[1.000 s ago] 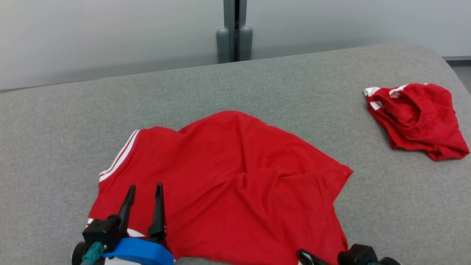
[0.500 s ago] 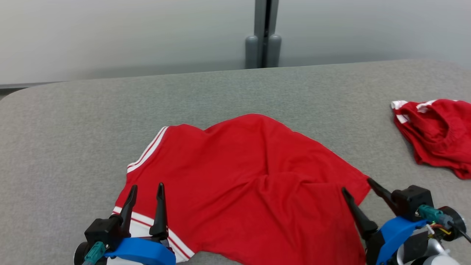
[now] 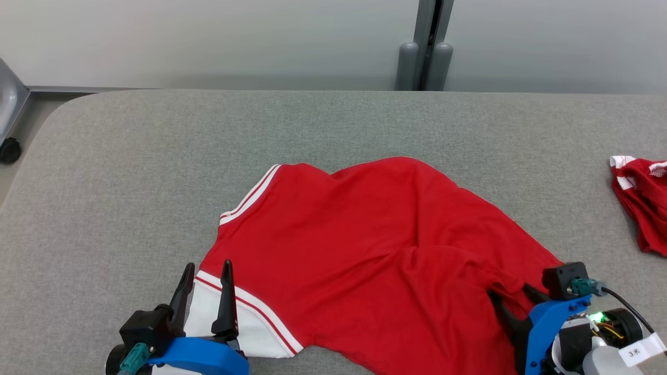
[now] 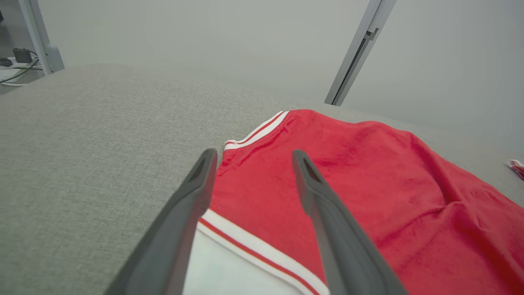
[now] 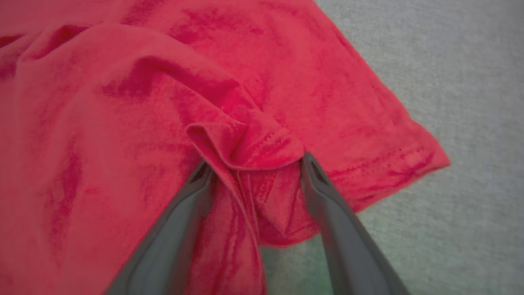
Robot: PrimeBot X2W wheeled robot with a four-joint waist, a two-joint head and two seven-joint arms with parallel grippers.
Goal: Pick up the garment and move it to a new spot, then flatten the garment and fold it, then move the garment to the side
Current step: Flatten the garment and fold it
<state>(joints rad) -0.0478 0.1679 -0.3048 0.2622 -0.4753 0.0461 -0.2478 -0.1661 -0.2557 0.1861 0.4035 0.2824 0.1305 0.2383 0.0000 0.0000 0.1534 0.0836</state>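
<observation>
- The red shirt (image 3: pixel 375 250) lies spread but rumpled on the grey cushion (image 3: pixel 130 172).
- My left gripper (image 3: pixel 206 273) — fingers apart, gripping nothing — hovers over the shirt's white-striped corner.
- My right gripper (image 5: pixel 256 164) is spread wide; a folded hem lies between its fingers — not clamped.
- A second red garment (image 3: pixel 643 203) lies well apart, far right.

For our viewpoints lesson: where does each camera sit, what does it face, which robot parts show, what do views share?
Head view: on the head, facing forward and down at the red white-striped cloth garment on the grey fabric tabletop; left pincer, right pincer.
Left wrist view: left wrist, facing across the striped edge; own open fingers.
Right wrist view: right wrist, facing down at a hem fold; own open fingers.
All share garment and tabletop.
</observation>
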